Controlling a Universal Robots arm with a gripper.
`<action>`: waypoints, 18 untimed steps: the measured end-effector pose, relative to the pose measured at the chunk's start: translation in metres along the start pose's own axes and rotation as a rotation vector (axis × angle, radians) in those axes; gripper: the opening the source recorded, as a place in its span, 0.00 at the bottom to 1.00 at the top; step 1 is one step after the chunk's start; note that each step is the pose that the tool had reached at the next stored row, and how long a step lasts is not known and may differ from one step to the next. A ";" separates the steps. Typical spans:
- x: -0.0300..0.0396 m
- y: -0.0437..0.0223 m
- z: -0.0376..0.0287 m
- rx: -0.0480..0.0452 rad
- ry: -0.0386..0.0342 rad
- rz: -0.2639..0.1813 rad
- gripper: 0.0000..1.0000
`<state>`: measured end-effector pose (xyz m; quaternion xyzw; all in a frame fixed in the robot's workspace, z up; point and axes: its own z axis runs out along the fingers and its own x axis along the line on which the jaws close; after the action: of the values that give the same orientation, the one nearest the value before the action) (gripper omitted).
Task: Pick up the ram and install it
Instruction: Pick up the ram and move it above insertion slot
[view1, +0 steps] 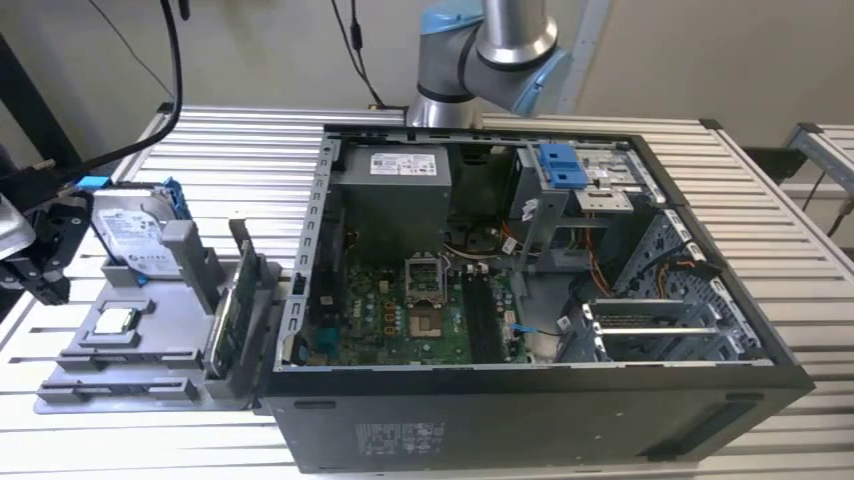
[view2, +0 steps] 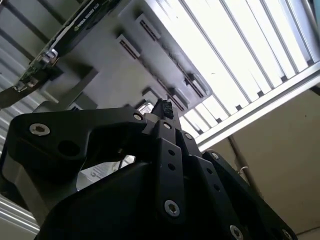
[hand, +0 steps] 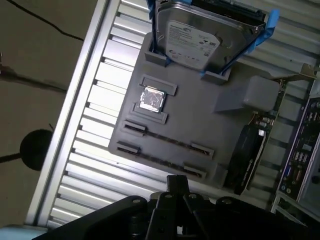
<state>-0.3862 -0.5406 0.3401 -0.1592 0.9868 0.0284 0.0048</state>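
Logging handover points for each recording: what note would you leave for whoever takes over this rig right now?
Gripper: beside the edge of the grey fixture tray; it holds nothing.
Ram: a thin dark strip between the tray's slotted holders looks like it, not certain.
Done: no pick-up shows.
Left: lifting the ram and seating it on the motherboard in the open computer case.

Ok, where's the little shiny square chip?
The chip lies on the gray tray at the exterior view's left, just nearer the camera than the upright hard drive.
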 end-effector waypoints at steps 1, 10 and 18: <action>0.0000 0.0000 0.0000 -0.0002 0.0006 -0.011 0.11; 0.0000 0.0000 0.0000 -0.0020 0.0059 -0.109 0.11; 0.0000 0.0000 0.0000 -0.0036 0.0105 -0.194 0.11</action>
<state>-0.3861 -0.5406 0.3400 -0.2542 0.9667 0.0287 0.0020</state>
